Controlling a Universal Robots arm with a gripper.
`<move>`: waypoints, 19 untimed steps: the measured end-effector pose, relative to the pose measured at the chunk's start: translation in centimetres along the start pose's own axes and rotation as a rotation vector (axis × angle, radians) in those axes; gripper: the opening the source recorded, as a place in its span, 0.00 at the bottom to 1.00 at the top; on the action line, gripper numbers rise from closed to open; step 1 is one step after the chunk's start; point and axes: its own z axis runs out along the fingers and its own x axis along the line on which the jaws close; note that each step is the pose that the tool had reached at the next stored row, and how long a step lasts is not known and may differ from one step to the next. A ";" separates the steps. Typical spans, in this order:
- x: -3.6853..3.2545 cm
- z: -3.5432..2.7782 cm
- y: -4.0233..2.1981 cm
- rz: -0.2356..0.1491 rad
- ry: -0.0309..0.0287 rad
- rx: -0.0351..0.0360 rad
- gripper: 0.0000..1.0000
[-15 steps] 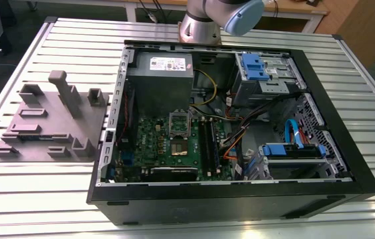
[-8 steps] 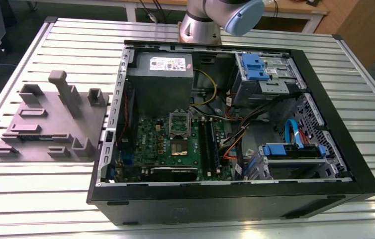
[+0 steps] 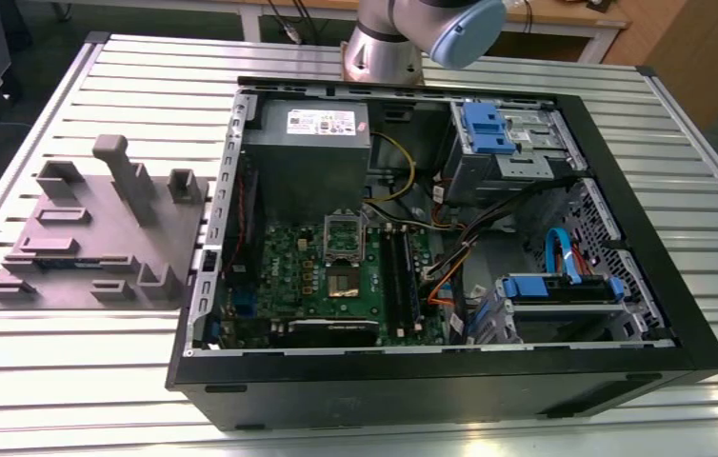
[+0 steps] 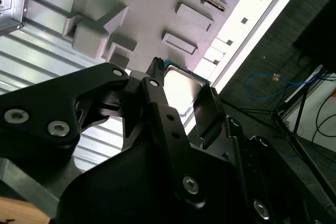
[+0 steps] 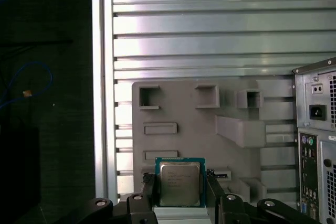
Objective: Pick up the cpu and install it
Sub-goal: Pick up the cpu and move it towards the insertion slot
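The cpu (image 5: pixel 180 182) is a small square chip with a silvery top and a thin blue-green rim. My gripper (image 5: pixel 180 191) is shut on it, one black finger (image 5: pixel 148 192) against each of two opposite edges. In the second wrist view the cpu (image 4: pixel 181 85) gleams between the same fingers (image 4: pixel 207 109) of the gripper (image 4: pixel 184 92). It hangs above the grey moulded fixture (image 5: pixel 189 129), clear of its pockets. The open computer case holds the green motherboard (image 3: pixel 321 276) with its socket (image 3: pixel 344 278) near the middle.
The grey fixture (image 3: pixel 92 238) lies on the slatted metal table (image 3: pixel 80 381) at the exterior view's left, beside the black computer case (image 3: pixel 461 381). A grey metal box (image 3: pixel 309 152), memory sticks (image 3: pixel 397 271), cables and blue drive bays (image 3: pixel 563 286) crowd the case. The arm's base (image 3: pixel 385 48) stands behind it.
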 end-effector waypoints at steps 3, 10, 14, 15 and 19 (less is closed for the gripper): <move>0.00 0.00 0.00 0.000 0.0000 0.0000 0.47; 0.01 -0.09 0.00 0.000 0.0000 0.0001 0.47; 0.00 -0.65 0.03 0.000 -0.0001 -0.0001 0.47; 0.00 -0.77 0.03 0.000 0.0000 -0.0001 0.47; 0.00 -1.06 0.04 0.000 -0.0001 0.0000 0.47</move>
